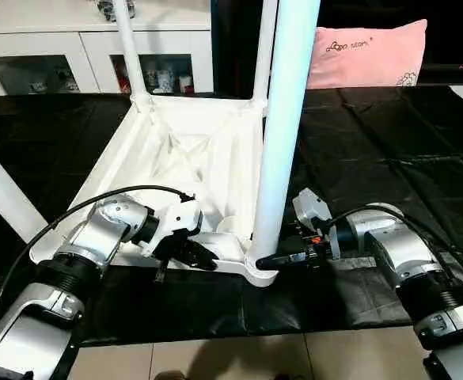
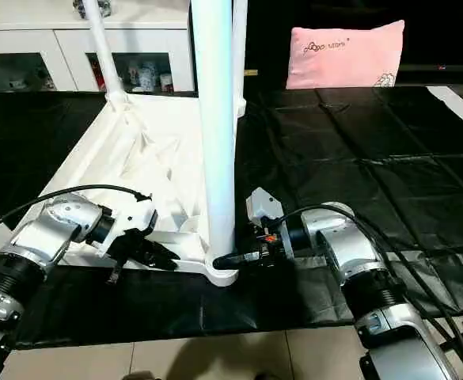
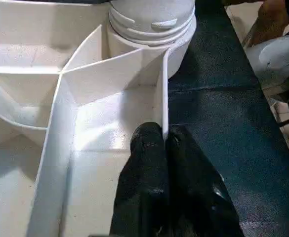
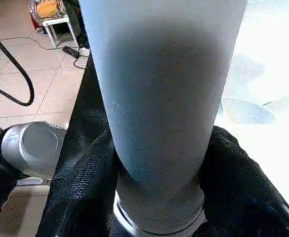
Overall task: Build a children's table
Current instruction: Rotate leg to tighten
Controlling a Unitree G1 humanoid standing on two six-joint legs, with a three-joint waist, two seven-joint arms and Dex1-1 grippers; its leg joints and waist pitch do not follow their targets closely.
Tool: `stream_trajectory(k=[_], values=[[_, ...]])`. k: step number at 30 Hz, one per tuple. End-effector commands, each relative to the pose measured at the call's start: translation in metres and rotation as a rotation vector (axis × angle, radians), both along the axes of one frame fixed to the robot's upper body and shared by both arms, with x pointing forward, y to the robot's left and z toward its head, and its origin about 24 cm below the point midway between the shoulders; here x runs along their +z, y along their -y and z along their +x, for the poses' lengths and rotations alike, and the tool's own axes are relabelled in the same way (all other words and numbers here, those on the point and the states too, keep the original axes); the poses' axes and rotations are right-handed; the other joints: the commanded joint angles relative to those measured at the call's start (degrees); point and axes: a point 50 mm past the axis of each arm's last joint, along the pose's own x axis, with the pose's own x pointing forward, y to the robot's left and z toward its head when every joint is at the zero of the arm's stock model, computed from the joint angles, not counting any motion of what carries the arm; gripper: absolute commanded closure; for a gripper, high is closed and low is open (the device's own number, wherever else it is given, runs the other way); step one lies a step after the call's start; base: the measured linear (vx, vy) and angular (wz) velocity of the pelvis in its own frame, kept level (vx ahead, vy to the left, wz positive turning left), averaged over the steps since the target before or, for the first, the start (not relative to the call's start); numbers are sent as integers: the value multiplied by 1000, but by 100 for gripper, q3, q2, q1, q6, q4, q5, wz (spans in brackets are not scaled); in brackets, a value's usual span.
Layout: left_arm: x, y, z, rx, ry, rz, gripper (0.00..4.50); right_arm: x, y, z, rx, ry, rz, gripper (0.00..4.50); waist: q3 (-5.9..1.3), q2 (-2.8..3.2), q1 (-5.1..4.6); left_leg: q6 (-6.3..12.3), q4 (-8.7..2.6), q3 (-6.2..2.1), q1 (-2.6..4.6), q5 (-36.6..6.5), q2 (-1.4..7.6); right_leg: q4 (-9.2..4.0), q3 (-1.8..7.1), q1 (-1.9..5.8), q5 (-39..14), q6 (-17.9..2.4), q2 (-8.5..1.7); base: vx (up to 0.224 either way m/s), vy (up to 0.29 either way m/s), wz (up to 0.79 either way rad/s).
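A black sheet covers the work surface; behind it lies a pink pillow (with small writing) beside a white glass-door cabinet.

The tabletop lies upside down at the centre-left of the frame on the surface, with legs standing in its corners: the nearest leg at lower centre, two more at the far corners, top centre, and a fourth leg leaning out at the left edge. The left gripper sits on the tabletop's near rim, left of the nearest leg, and the right gripper is at that leg's base from the right. Behind the surface, a cabinet fills the upper left and a pillow the upper right.
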Motion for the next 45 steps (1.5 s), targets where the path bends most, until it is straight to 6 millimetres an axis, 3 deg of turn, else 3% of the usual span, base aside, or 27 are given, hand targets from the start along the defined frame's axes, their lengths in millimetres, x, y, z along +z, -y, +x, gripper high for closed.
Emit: stream_trajectory(k=[1,2,3,4,5,6,7,8,11,14,18,19,22,25,31,35,40,45], values=[[13,52,33,450,136,-136,450,-32,-64,23,-583,-122,22,242,-363,-8,-107,227,-385,156,-103,-800,-27,-331,292,373,-2091,-847,-133,0,0,0],[13,55,37,523,141,-138,450,-36,-72,24,-652,-147,13,243,-325,-42,-216,-184,-345,117,-35,-1363,-98,-457,142,358,-3344,-443,-172,-53,-21,-9],[12,53,37,522,142,-133,450,-36,-71,25,-653,-146,13,243,-369,-2,-345,-221,-265,96,28,-1652,-165,-591,-17,374,-3944,-10,-171,-72,8,-14],[12,52,37,523,143,-129,448,-36,-71,25,-653,-145,12,243,-359,14,-460,16,-275,101,17,-1818,-170,-716,-86,411,-3875,113,-150,-72,8,-14],[12,51,37,524,144,-127,447,-36,-70,25,-653,-144,11,243,-361,18,-502,125,-286,101,-5,-1885,-164,-756,-105,435,-3777,123,-132,0,0,0],[12,49,38,527,144,-124,448,-36,-69,25,-653,-144,11,243,-386,68,-597,215,-344,52,-49,-1960,-100,-724,-120,528,-3410,45,-150,0,0,0],[13,48,38,528,145,-122,449,-36,-68,25,-654,-145,12,243,-394,100,-620,253,-371,42,-19,-2058,-61,-717,-120,529,-3239,-30,-154,0,0,0],[13,48,38,528,145,-122,450,-36,-68,25,-654,-145,12,243,-402,64,-681,309,-383,42,15,-2120,-50,-716,-99,510,-3000,-180,-155,0,0,0],[13,46,41,563,153,-109,450,-37,-68,27,-685,-147,12,245,-385,48,-668,342,-352,81,74,-2076,-110,-713,-76,460,-3119,-359,-162,0,0,0],[14,47,43,593,158,-98,450,-37,-72,27,-704,-147,21,245,-389,78,-626,297,-394,55,54,-1974,-70,-658,-49,491,-2970,-395,-169,0,0,0],[14,47,43,605,168,-80,450,-37,-73,27,-712,-152,20,245,-401,70,-628,285,-430,45,37,-1970,-48,-587,21,517,-2676,-569,-184,0,0,0],[13,46,44,605,175,-73,450,-37,-72,27,-708,-153,25,210,-402,67,-623,295,-429,53,37,-1951,-50,-587,27,516,-2655,-586,-183,0,0,0],[11,39,44,593,211,-23,450,-33,-68,27,-695,-145,54,210,-384,60,-612,313,-426,68,57,-1986,-66,-602,32,500,-2811,-568,-185,0,0,0],[8,33,43,580,227,14,450,-28,-62,26,-660,-133,85,169,-388,51,-592,333,-423,76,65,-1917,-69,-614,35,503,-2852,-498,-185,0,0,0],[4,19,37,532,217,58,450,-17,-37,18,-545,-58,122,121,-394,45,-614,373,-431,64,12,-1887,-67,-602,31,538,-2809,-457,-179,0,0,0],[1,14,33,478,219,78,450,-12,-23,15,-513,-34,126,84,-406,48,-638,424,-429,70,0,-1724,-58,-584,54,527,-2660,-585,-180,0,0,0],[-3,7,24,372,198,77,450,-4,-3,11,-452,25,86,43,-426,34,-518,448,-440,95,1,-1356,-23,-494,123,526,-2168,-754,-180,0,0,0],[-7,1,12,223,177,91,450,7,12,7,-370,65,62,7,-437,-3,-390,469,-443,116,1,-1144,-30,-460,139,548,-2152,-750,-186,0,0,0]])
